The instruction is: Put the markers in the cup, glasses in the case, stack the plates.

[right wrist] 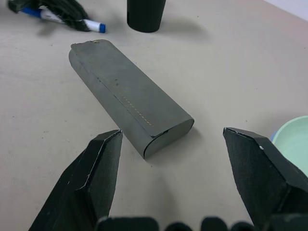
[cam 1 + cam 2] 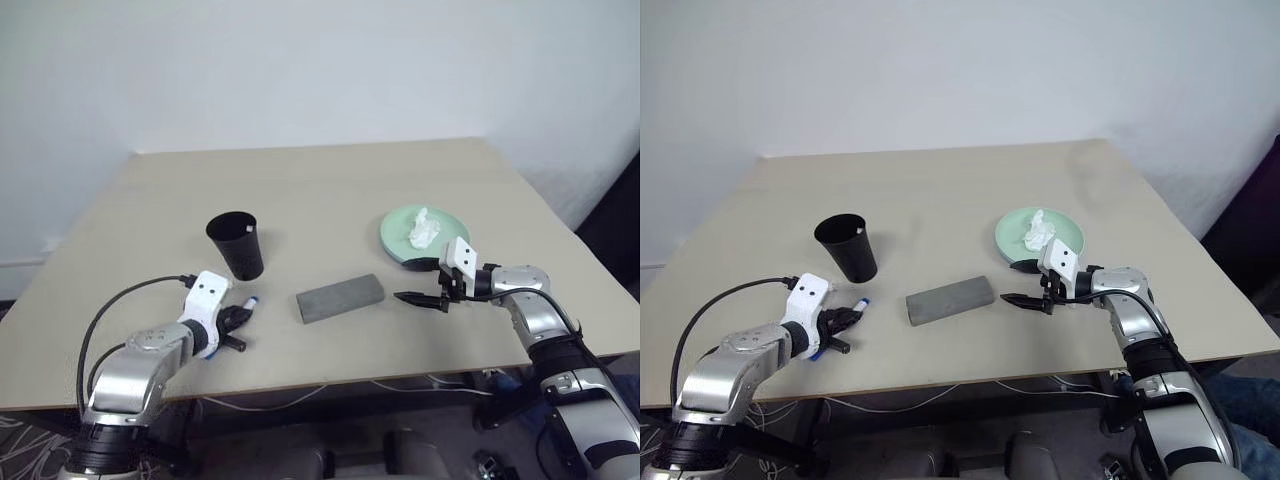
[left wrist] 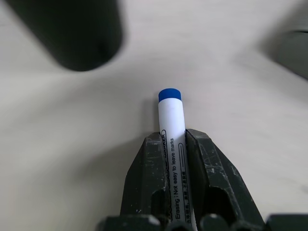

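Note:
A white marker [image 3: 171, 120] with a blue cap [image 2: 252, 301] sits between the fingers of my left gripper [image 2: 238, 318], which is shut on it just above the table's near left part. The black cup [image 2: 235, 243] stands upright a little beyond it. The grey case [image 2: 340, 298] lies shut at the middle front. To its right, my right gripper [image 2: 420, 298] is open and points at the case [image 1: 127, 96], with nothing between its fingers. The mint green plate [image 2: 400, 235] lies behind that gripper. The glasses are out of view.
A crumpled white tissue [image 2: 424, 228] lies on the green plate. The beige table [image 2: 320, 190] runs back toward a white wall. Cables hang below its front edge [image 2: 300, 395].

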Motion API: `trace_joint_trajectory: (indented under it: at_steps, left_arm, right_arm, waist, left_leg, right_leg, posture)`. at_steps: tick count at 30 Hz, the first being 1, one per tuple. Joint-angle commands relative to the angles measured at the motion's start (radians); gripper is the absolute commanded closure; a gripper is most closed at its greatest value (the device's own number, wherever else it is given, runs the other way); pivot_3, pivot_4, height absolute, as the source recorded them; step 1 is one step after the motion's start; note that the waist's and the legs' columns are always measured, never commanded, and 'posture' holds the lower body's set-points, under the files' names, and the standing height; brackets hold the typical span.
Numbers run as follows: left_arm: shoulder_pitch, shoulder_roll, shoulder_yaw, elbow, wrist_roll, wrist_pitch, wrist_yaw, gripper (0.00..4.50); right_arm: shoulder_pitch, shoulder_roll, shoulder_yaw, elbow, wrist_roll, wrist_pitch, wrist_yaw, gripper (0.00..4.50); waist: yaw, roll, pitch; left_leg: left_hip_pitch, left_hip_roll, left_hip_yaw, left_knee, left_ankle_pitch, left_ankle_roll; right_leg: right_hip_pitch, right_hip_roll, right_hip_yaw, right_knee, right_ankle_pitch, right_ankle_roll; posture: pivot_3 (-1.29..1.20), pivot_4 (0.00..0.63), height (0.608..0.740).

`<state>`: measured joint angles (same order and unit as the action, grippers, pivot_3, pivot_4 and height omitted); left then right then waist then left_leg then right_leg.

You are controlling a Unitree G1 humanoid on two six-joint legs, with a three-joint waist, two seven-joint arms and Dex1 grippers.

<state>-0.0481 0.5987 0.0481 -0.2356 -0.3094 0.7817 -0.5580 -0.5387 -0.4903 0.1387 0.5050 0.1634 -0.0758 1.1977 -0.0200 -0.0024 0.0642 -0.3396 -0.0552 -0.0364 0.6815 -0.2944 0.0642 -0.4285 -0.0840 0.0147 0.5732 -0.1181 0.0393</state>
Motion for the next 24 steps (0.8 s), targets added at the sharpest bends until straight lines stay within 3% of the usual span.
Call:
trace_joint_trajectory:
  at_steps: [1,6,10,16,24]
  left_arm:
    - [-0.057,-0.049,-0.011,-0.096,-0.046,-0.154,-0.071,4.33]
    - [-0.179,-0.127,0.0,-0.042,-0.035,-0.297,-0.057,4.33]
    - [-0.335,-0.21,0.057,0.136,0.043,-0.492,0.088,4.33]
    - [-0.532,-0.224,0.075,0.488,0.222,-0.916,0.264,4.33]
    - [-0.699,-0.222,0.066,0.903,0.298,-1.221,0.349,4.33]
  right_arm:
    - [-0.036,-0.006,-0.021,-0.003,0.006,-0.02,-0.001,0.85]
    - [-0.054,0.003,-0.019,0.013,0.003,-0.025,-0.004,0.85]
    - [-0.058,0.006,-0.018,0.019,0.002,-0.03,-0.005,0.85]
    - [-0.05,0.01,-0.018,0.008,0.002,-0.029,-0.01,0.85]
    - [-0.042,0.001,-0.025,-0.009,0.006,-0.023,-0.015,0.85]
  waist:
    - [0.0,0.0,0.0]
    - [-0.001,0.0,0.0]
    - [-0.002,-0.001,0.0]
    - [0.0,-0.001,0.0]
    - [0.002,-0.001,-0.001]
  left_leg:
    - [-0.001,0.0,0.0,0.001,0.0,0.0]
    - [0.0,0.0,0.0,0.001,0.0,0.0]
    - [0.0,0.0,0.0,0.002,0.003,0.002]
    - [0.001,0.0,0.0,0.001,0.004,0.002]
    - [-0.001,-0.002,0.0,0.001,0.004,0.003]
  right_leg:
    - [0.0,0.0,0.0,0.0,0.0,0.0]
    - [0.0,0.0,0.0,0.0,0.0,0.0]
    - [0.001,0.001,0.0,0.0,0.001,-0.001]
    - [0.001,0.002,0.0,-0.001,0.002,-0.003]
    - [0.001,0.0,0.0,-0.003,0.002,-0.002]
  posture:
    - [0.0,0.0,0.74]
    - [0.0,0.0,0.74]
    - [0.0,0.0,0.74]
    - [0.0,0.0,0.74]
    - [0.0,0.0,0.74]
